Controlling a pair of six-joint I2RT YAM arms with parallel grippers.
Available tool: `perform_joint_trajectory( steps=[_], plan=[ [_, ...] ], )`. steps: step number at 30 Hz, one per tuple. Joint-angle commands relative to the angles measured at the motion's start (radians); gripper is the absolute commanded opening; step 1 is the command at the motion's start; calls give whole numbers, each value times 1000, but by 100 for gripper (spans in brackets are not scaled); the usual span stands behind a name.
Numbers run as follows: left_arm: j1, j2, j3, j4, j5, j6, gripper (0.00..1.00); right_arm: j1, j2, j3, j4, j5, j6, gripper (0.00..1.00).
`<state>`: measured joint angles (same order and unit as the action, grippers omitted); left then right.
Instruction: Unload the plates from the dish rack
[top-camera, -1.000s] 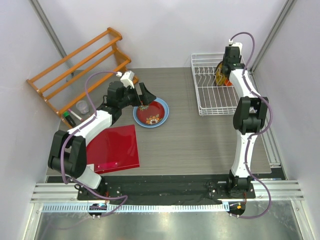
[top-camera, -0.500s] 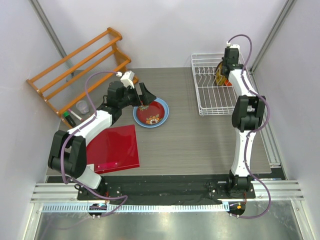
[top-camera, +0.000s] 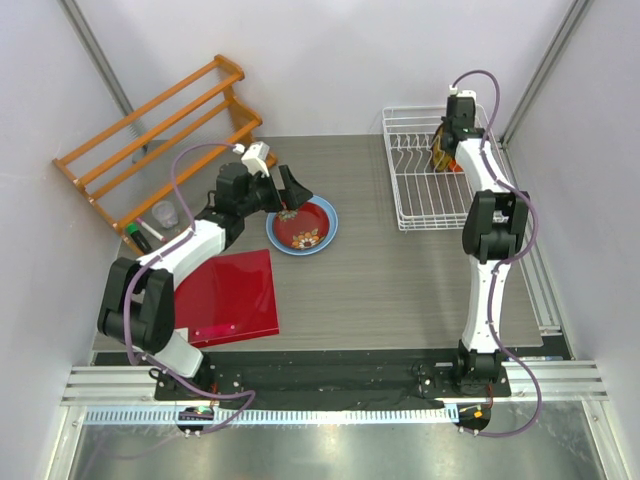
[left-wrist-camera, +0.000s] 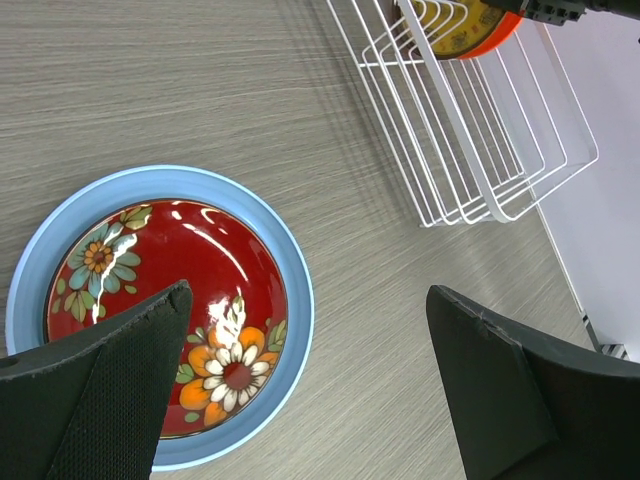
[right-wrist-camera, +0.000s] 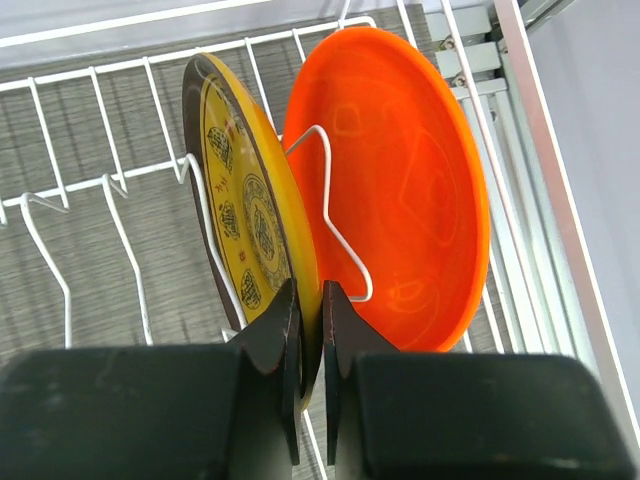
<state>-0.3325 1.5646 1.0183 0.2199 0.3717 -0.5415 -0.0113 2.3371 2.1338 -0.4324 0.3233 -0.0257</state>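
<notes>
The dark red floral plate (top-camera: 303, 227) lies inside the larger light blue plate (top-camera: 329, 222) on the table; both show in the left wrist view, the red one (left-wrist-camera: 165, 300) and the blue rim (left-wrist-camera: 296, 300). My left gripper (top-camera: 291, 196) hovers open over them, empty (left-wrist-camera: 310, 385). The white wire dish rack (top-camera: 412, 175) stands at the back right. The yellow dark-patterned plate (right-wrist-camera: 250, 220) and plain orange plate (right-wrist-camera: 410, 200) stand upright in it. My right gripper (right-wrist-camera: 310, 335) is shut on the yellow plate's rim (top-camera: 448, 148).
An orange wooden slatted rack (top-camera: 160, 130) stands at the back left. A flat red square board (top-camera: 230, 295) lies front left. A clear cup (top-camera: 165, 213) and a green-capped marker (top-camera: 138, 235) sit by the wooden rack. Rack dividers (right-wrist-camera: 335, 215) run between the two plates.
My right arm has shifted slightly down at the rack with the yellow plate in its grip. The left arm has barely moved.
</notes>
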Motion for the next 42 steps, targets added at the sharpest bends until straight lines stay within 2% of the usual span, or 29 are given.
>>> perform_joint_trajectory(
  steps=[1, 6, 12, 17, 21, 22, 24, 25, 26, 27, 29, 31, 36, 42],
  plan=[
    [0, 2, -1, 33, -31, 9, 100, 59, -82, 35, 23, 137, -74, 1],
    [-2, -5, 3, -4, -62, 21, 99, 129, -145, -12, 79, 310, -144, 1],
    [0, -15, 2, -16, -74, 25, 99, 149, -270, -100, 112, 385, -114, 1],
    [0, -25, -4, -1, -51, 8, 100, 162, -392, -181, 109, 392, -74, 1],
    [0, -23, -9, 38, -14, -17, 100, 181, -492, -253, 81, 332, -13, 1],
    [0, -20, -15, 48, -7, -23, 100, 185, -531, -288, 57, 303, 18, 1],
    [0, -18, -21, 97, 22, -52, 100, 194, -573, -325, 23, 139, 120, 1],
    [0, -9, -20, 110, 36, -63, 100, 198, -597, -395, 18, 85, 151, 1],
    [-2, -5, -18, 121, 50, -72, 99, 208, -648, -432, 24, -41, 177, 1],
    [-2, 0, -15, 140, 67, -89, 99, 217, -668, -468, 32, -87, 206, 1],
    [-3, 14, -17, 179, 105, -110, 100, 234, -731, -581, 73, -154, 283, 1],
    [-3, 29, -24, 237, 134, -150, 99, 240, -768, -700, 165, -303, 363, 1],
    [-16, 69, -24, 292, 154, -179, 100, 244, -817, -857, 349, -612, 516, 1],
    [-20, 118, -41, 366, 153, -216, 99, 263, -814, -965, 546, -747, 662, 1]
  ],
)
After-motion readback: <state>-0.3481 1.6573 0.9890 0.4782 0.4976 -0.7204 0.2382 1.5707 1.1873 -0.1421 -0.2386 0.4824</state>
